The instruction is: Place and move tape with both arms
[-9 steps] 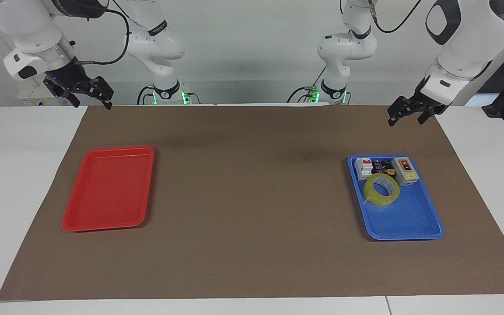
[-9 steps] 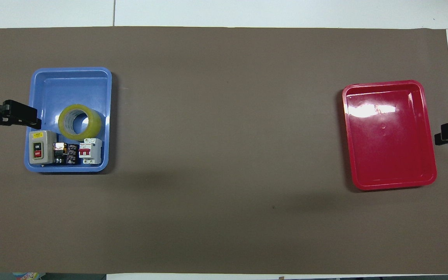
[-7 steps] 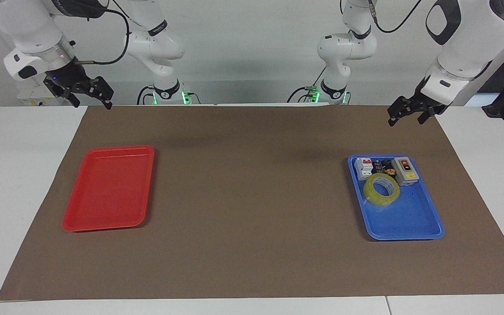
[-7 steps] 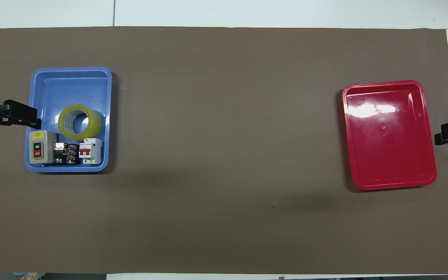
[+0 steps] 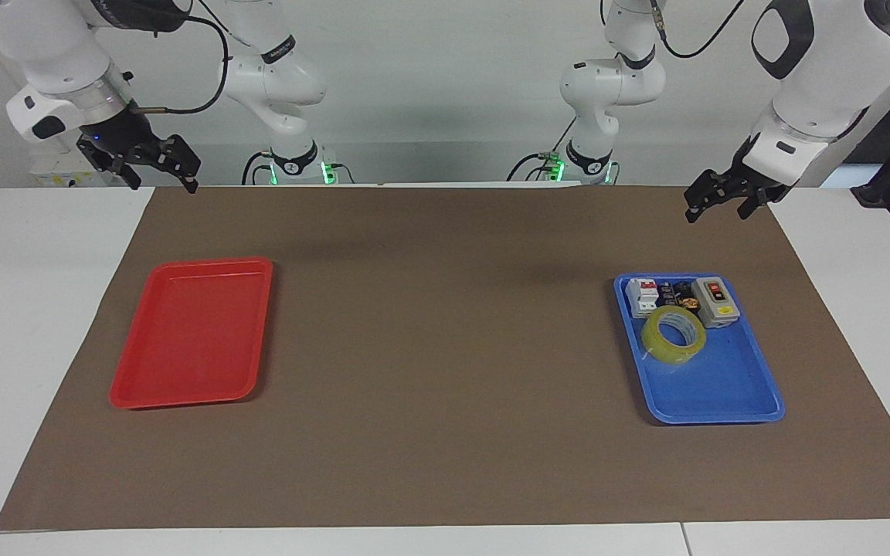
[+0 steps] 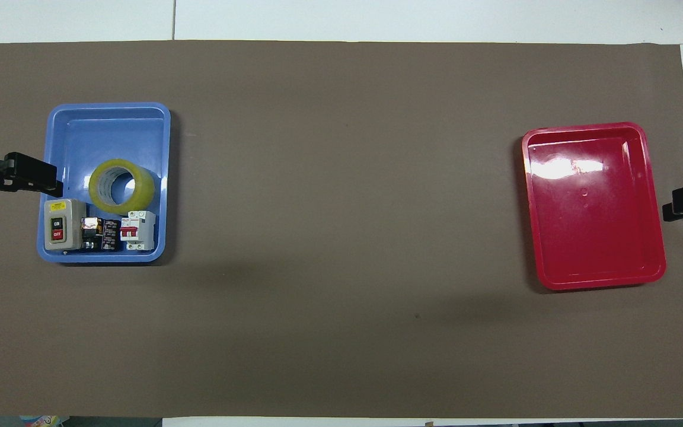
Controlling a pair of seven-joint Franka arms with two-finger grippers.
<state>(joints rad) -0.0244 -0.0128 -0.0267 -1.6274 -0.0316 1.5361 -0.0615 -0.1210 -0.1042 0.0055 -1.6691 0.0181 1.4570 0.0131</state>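
The tape (image 5: 655, 340) is a yellowish ring lying flat in the blue tray (image 5: 723, 386) at the left arm's end of the table. It also shows in the overhead view (image 6: 98, 191), in the same blue tray (image 6: 110, 124). My left gripper (image 5: 715, 208) hangs open and empty in the air, apart from the tape. In the overhead view the left gripper (image 6: 27, 176) is over the tray's outer rim. My right gripper (image 5: 163, 182) is open and empty, raised by the red tray (image 5: 190, 332). Only its tip (image 6: 682, 204) shows in the overhead view.
In the blue tray, nearer to the robots than the tape, stand a grey switch box (image 5: 715, 301) (image 6: 60, 224), small dark parts (image 5: 675, 293) and a white circuit breaker (image 5: 643, 296) (image 6: 137, 230). The red tray (image 6: 590, 207) holds nothing. A brown mat (image 5: 445, 347) covers the table.
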